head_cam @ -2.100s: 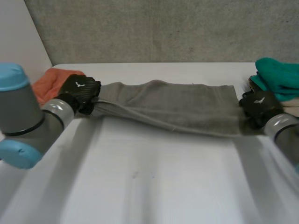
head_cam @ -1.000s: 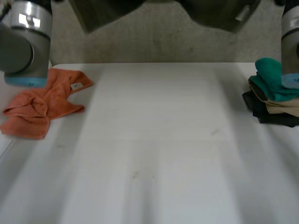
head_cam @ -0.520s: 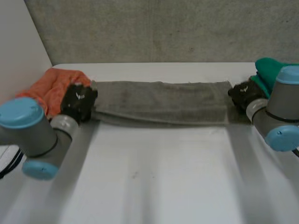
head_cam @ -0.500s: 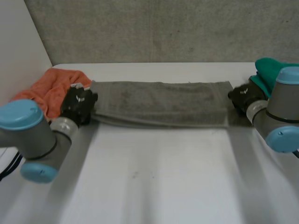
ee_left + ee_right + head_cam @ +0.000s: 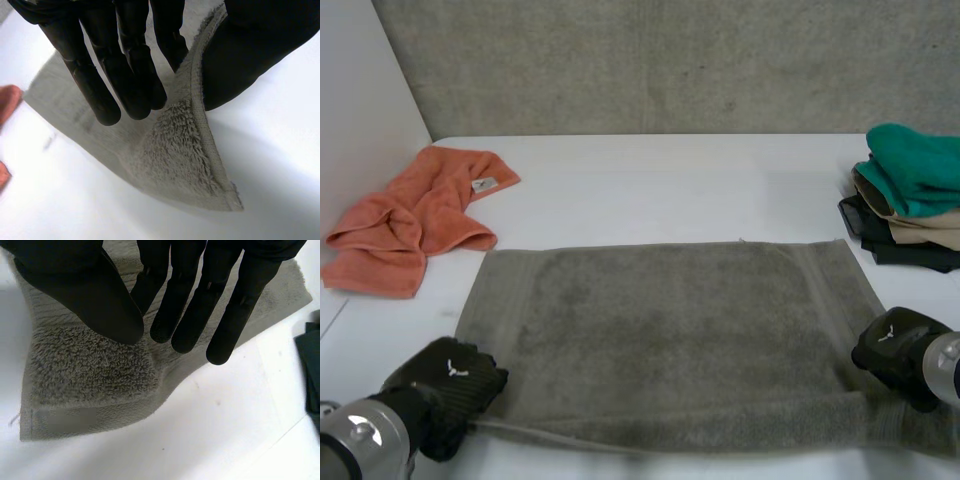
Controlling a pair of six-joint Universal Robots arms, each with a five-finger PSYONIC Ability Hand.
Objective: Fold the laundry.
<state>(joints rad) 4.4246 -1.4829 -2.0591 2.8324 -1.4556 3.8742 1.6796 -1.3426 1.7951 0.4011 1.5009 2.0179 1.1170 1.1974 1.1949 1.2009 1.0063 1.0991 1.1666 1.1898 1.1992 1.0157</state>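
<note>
A grey-olive towel (image 5: 670, 330) lies spread flat across the near half of the white table. My left hand (image 5: 450, 380) is at its near left corner, and in the left wrist view the thumb (image 5: 250, 55) and fingers (image 5: 135, 75) pinch the raised towel edge (image 5: 185, 150) between them. At the near right corner is my right hand (image 5: 900, 350). There its thumb (image 5: 75, 285) lies on top of the towel corner (image 5: 85, 370) with the fingers (image 5: 225, 305) on the other side of the fold, pinching it.
A crumpled orange cloth (image 5: 415, 215) lies at the far left near the side wall. A stack of folded cloths (image 5: 910, 195), teal on top of beige and black, sits at the far right, close to the towel's far right corner. Bare table lies beyond the towel.
Half a second ago the towel was a narrow band stretched between the hands at the far side. Now it lies spread flat, and both hands have drawn back to its near corners.
</note>
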